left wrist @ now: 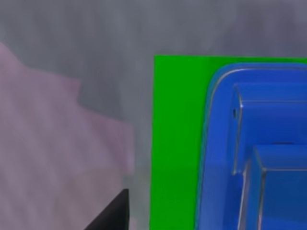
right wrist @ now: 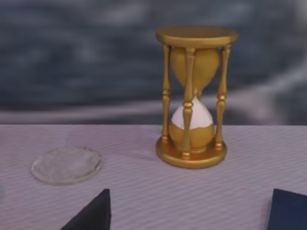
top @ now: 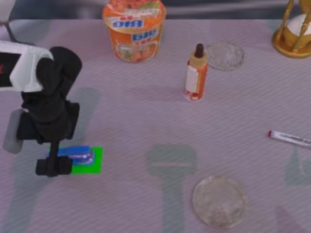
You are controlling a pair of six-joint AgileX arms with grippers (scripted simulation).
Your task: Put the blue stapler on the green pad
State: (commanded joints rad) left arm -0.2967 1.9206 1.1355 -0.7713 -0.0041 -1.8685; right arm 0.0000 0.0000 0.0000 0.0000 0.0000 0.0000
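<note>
The blue stapler [top: 75, 154] lies flat on the green pad [top: 96, 161] at the table's front left, covering the pad's left part. My left gripper [top: 53, 166] hangs low at the stapler's left end, partly hiding it. In the left wrist view the stapler [left wrist: 259, 143] fills the right part of the frame over the pad [left wrist: 175, 129]. One dark fingertip [left wrist: 115, 215] stands apart from the stapler, with bare pad between them, so the gripper is open. My right gripper [right wrist: 192, 223] is out of the top view, open and holding nothing.
An orange noodle cup [top: 134, 30] stands at the back. An orange bottle [top: 196, 73] stands near the middle, with a glass disc [top: 224, 56] behind it. A gold hourglass [top: 294, 29] is back right, a red-capped pen [top: 291, 139] at right, and a larger glass disc [top: 219, 201] in front.
</note>
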